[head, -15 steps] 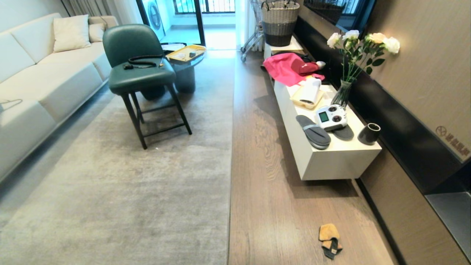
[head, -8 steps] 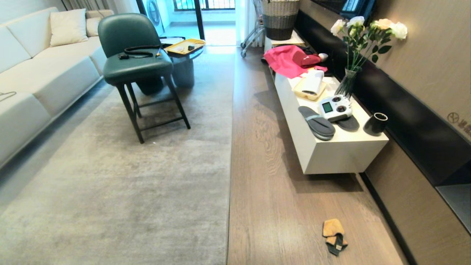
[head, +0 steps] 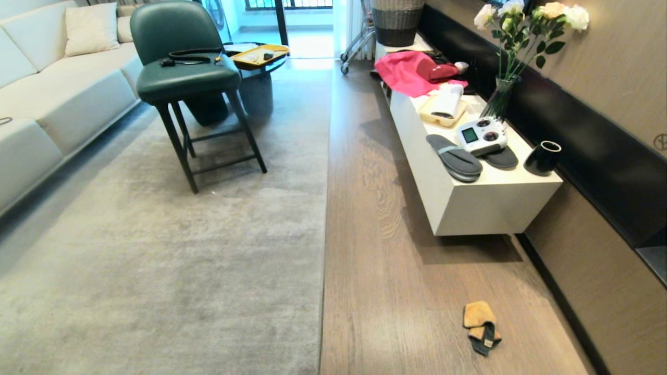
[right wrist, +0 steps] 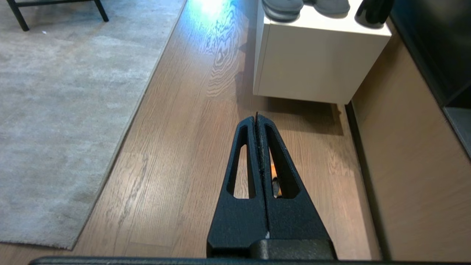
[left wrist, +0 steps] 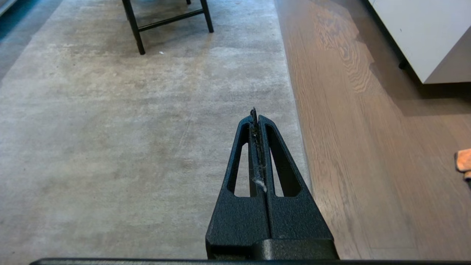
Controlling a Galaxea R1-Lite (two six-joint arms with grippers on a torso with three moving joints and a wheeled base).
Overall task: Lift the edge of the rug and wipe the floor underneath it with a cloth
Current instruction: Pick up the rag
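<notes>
Both pincers are clenched and empty — the left gripper (left wrist: pixel 255 114) hangs over the rug edge (left wrist: pixel 298 121), the right gripper (right wrist: pixel 256 117) over the floor (right wrist: pixel 191 147). Lower right in the head view, the cloth (head: pixel 481 322) lies crumpled on bare planks, well apart from the rug.

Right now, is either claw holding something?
No. The left gripper and right gripper are shut on nothing; the cloth lies on the floor.

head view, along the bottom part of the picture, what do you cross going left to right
rug → the rug edge → bare floor → the cloth → more floor → dark skirting strip → brown wall panel
</notes>
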